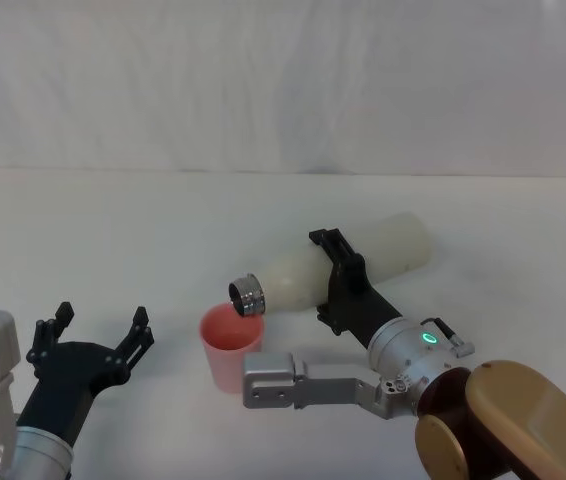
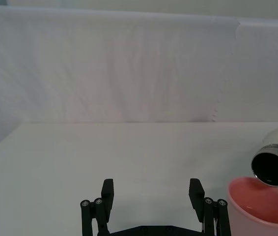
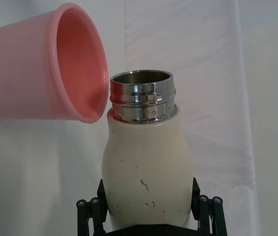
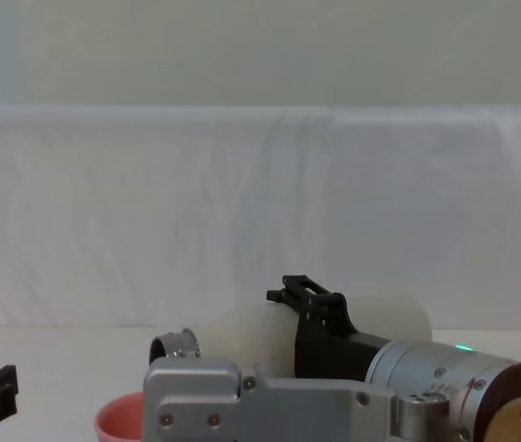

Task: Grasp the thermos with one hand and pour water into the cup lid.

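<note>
The cream-white thermos (image 1: 293, 277) lies tilted almost level above the table, held round its middle by my right gripper (image 1: 331, 280), which is shut on it. Its open steel neck (image 1: 247, 294) points down-left, right over the far rim of the pink cup lid (image 1: 229, 342), which stands upright on the table. In the right wrist view the thermos (image 3: 146, 167) sits between the black fingers (image 3: 87, 212) with the cup lid (image 3: 41, 73) just to the left of its mouth. My left gripper (image 1: 93, 335) waits open to the left of the cup lid, holding nothing.
The white table (image 1: 113, 230) stretches away on the left and behind, with a white cloth backdrop (image 1: 283, 80) at the far edge. My right arm (image 1: 403, 370) crosses the near right side, close beside the cup lid.
</note>
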Available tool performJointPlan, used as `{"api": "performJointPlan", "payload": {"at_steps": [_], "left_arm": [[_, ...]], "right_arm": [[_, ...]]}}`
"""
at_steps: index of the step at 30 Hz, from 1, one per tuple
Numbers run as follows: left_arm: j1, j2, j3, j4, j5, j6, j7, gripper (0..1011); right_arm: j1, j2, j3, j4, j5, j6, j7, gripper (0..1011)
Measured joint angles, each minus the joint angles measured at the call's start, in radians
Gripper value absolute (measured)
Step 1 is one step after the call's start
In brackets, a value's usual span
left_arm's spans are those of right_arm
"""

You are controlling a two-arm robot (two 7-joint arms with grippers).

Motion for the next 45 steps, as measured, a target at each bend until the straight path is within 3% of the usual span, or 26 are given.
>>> {"api": "performJointPlan", "payload": {"at_steps": [45], "left_arm": [[0.0,0.0,0.0,0.0,0.0,0.0,0.0,1001]], "right_arm": [[0.006,0.014,-0.012,-0.017,-0.037,0.009,0.006,961]]}}
